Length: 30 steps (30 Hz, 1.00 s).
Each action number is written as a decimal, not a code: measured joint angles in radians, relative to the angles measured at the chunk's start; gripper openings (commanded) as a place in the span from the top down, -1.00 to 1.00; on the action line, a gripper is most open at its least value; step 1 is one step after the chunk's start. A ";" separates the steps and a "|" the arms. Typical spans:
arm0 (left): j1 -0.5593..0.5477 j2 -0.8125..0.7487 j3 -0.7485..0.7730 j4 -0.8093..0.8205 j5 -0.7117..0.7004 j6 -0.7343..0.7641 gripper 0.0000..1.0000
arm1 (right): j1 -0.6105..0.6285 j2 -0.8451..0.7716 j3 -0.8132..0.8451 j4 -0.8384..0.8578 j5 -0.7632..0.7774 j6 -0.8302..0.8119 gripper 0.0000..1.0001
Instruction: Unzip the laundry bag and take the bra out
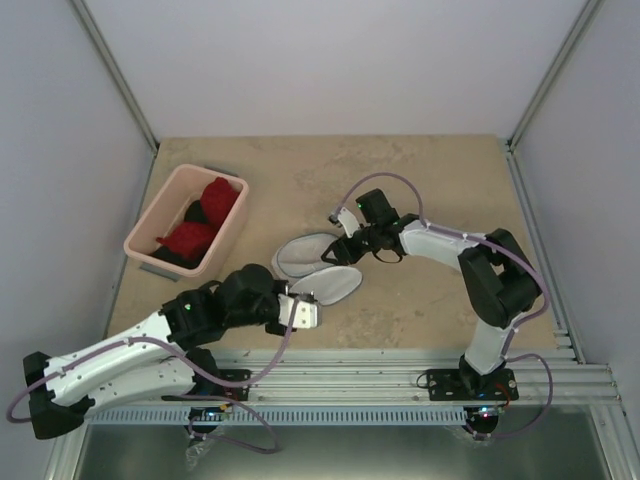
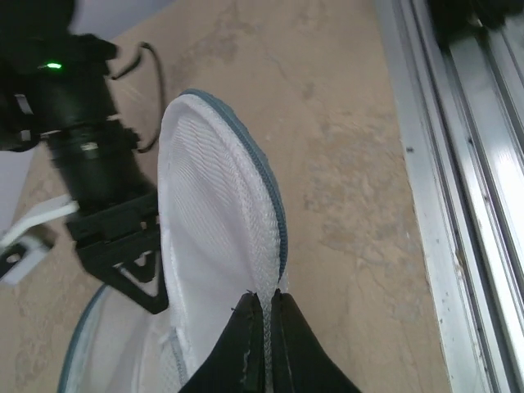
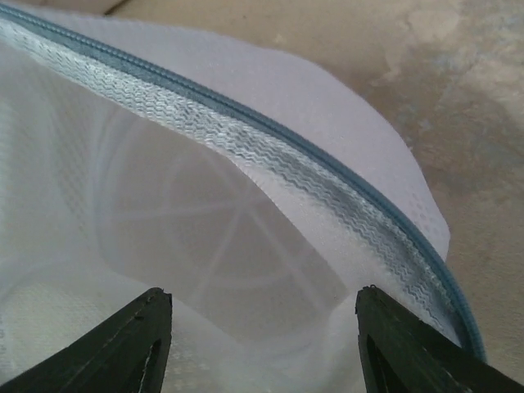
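The white mesh laundry bag (image 1: 318, 268) lies unzipped at the table's centre, its lid and body spread as two discs. My left gripper (image 1: 314, 299) is shut on the bag's mesh rim beside the blue-grey zipper (image 2: 276, 214); in the left wrist view the closed gripper (image 2: 267, 301) pinches the mesh. My right gripper (image 1: 342, 243) is open at the bag's far edge. In the right wrist view it (image 3: 262, 315) is spread over the bag's white inside (image 3: 205, 237), which shows mesh and a white spoked disc. The red bra (image 1: 205, 218) lies in the pink bin.
The pink bin (image 1: 160, 208) stands at the left, holding red and black bras. The metal rail (image 1: 400, 365) runs along the near edge, also in the left wrist view (image 2: 458, 164). Grey walls enclose the table.
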 measured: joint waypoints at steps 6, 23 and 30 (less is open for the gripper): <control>0.152 0.037 0.089 0.030 0.087 -0.256 1.00 | -0.011 0.040 0.011 -0.007 -0.037 -0.006 -0.14; 0.725 0.391 -0.009 0.258 0.504 -0.859 1.00 | -0.018 -0.129 -0.094 -0.074 -0.227 0.001 -0.09; 0.726 0.397 -0.065 0.257 0.542 -0.851 1.00 | -0.035 -0.224 -0.114 -0.031 -0.084 0.054 -0.20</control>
